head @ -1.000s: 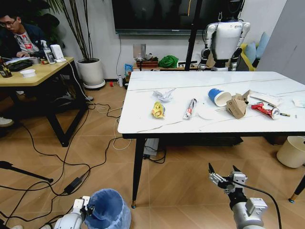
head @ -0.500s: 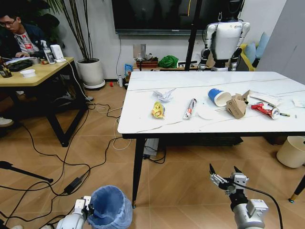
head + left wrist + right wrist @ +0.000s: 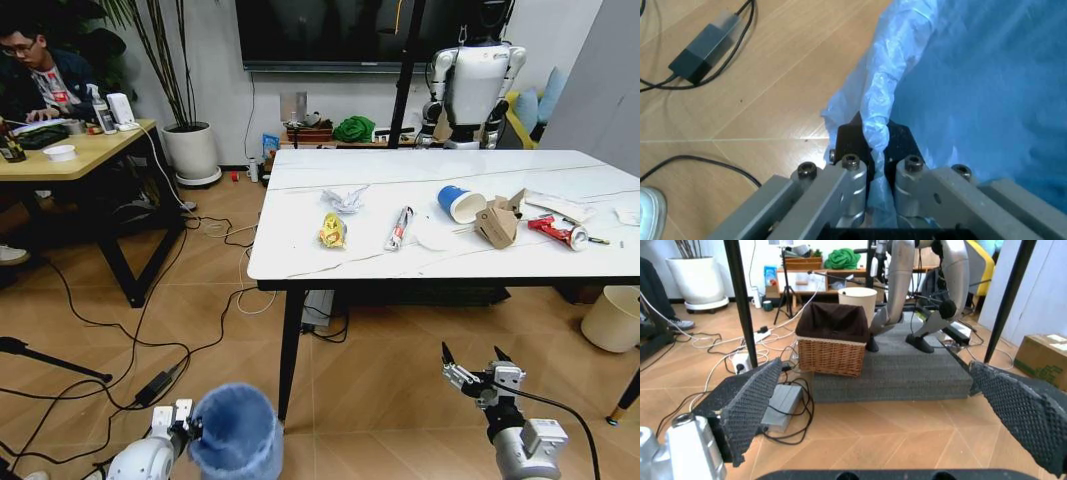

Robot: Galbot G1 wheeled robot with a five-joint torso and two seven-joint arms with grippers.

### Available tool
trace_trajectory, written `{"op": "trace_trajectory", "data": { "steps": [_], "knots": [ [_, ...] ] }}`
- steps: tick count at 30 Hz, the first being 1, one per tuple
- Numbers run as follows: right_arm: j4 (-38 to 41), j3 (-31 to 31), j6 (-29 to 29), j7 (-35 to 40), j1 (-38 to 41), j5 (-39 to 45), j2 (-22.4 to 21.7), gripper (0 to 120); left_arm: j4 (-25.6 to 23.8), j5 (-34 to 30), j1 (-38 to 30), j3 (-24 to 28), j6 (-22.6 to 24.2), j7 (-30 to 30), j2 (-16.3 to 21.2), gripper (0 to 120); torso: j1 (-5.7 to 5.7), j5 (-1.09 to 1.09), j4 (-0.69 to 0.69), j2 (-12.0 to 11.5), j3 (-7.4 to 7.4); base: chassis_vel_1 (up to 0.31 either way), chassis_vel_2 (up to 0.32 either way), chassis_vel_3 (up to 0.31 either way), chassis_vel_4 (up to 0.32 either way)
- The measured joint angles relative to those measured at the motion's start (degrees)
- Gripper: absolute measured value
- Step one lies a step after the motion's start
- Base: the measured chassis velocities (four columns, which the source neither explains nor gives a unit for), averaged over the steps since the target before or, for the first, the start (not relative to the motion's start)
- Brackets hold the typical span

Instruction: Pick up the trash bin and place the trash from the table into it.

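Ahead, white marble-look table strewn with trash: blue paper cup, torn cardboard box, yellow wrapper. Below its near left corner, blue-lined trash bin pinched at the rim by left gripper, apparently for lifting. Under the near edge, right gripper spread wide, empty, likely free for litter.

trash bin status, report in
Left gripper shut on the trash bin rim, low by the floor. Right gripper open, empty, below the table edge. Trash on the table. Nothing in the way.
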Motion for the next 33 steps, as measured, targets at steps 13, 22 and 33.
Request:
{"op": "trace_trajectory", "data": {
  "steps": [13, 22, 33],
  "knots": [
    [1.2, 0.7, 0.0, -0.1, -0.6, -0.2, -0.6, 100, -24.9, -13.6, 2.2, 4.1, 7.1, -18.4, 5.7, 0, 0.00, 0.04, 0.01, 0.0, 0.00, 0.000, 0.000, 0.000, 0.000],
    [1.4, 0.9, 0.0, -0.2, -0.6, -0.6, -0.3, 100, -35.1, -24.2, 2.3, 8.7, 9.4, -26.9, 9.4, 0, 0.00, 0.02, -0.01, 0.0, 0.00, 0.000, 0.000, 0.000, 0.000],
    [1.4, 1.5, -0.1, -0.2, -0.7, -0.9, -0.2, 100, -43.5, -37.0, 2.5, 11.5, 9.4, -36.4, 10.9, 0, 0.00, 0.02, -0.01, 0.0, 0.00, 0.000, 0.000, 0.000, 0.000]
  ]
}}
